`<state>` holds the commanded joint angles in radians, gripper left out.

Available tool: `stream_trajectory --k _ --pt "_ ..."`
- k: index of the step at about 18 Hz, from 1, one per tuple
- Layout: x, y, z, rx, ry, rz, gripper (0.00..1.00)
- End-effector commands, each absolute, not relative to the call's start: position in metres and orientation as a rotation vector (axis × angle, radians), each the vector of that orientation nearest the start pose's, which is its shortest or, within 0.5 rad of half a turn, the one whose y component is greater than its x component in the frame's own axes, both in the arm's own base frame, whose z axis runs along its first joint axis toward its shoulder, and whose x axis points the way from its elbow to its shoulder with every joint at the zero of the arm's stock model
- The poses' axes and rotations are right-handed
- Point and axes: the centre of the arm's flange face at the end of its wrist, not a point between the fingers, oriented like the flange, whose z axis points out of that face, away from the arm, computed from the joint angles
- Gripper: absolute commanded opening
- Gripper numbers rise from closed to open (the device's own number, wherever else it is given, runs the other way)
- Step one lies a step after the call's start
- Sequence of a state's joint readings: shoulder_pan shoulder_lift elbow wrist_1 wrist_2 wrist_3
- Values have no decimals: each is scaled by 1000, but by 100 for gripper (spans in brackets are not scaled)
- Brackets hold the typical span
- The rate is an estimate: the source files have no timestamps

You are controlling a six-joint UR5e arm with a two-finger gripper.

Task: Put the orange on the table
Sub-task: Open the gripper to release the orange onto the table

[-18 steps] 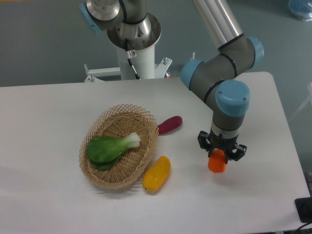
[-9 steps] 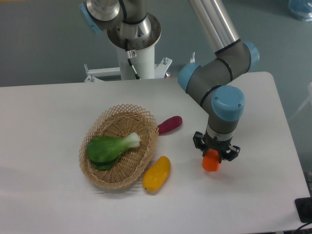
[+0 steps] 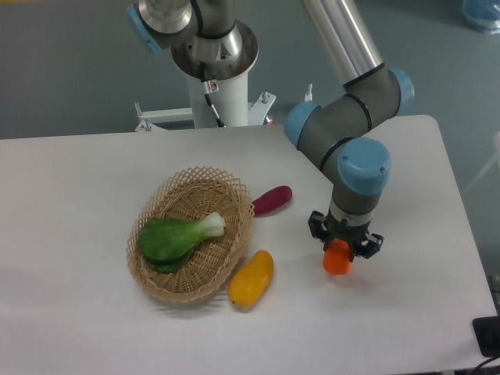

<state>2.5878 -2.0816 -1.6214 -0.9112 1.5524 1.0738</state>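
The orange (image 3: pixel 337 260) is a small bright-orange fruit held between the black fingers of my gripper (image 3: pixel 339 248), right of the middle of the white table (image 3: pixel 78 328). The gripper points straight down and is shut on the orange. The fruit's underside sits at or just above the tabletop; I cannot tell whether it touches. The upper part of the orange is hidden by the gripper.
A wicker basket (image 3: pixel 160 280) with a green leafy vegetable (image 3: pixel 176 236) lies left of centre. A yellow oblong fruit (image 3: pixel 251 278) lies at the basket's right rim. A purple oblong vegetable (image 3: pixel 272 200) lies behind it. The robot base (image 3: pixel 215 70) stands at the table's back edge.
The gripper with the orange has moved a little to the left and slightly down over the last second; between the last two frames it barely moves.
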Motion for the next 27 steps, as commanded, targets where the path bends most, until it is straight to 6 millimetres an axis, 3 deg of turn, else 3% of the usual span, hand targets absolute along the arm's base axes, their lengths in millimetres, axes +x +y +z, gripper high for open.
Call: stream_trajectory --k 10,13,17,19,24,27 --pt "-479 455 232 -3076 84 108 53" --pt "-479 455 231 -3077 84 106 58" --pt "-480 456 232 -3075 86 107 71" --pt "-481 456 234 -3072 91 115 98" --pt "-480 456 238 -3069 86 121 100" --pt "-481 456 251 -3057 84 149 100"
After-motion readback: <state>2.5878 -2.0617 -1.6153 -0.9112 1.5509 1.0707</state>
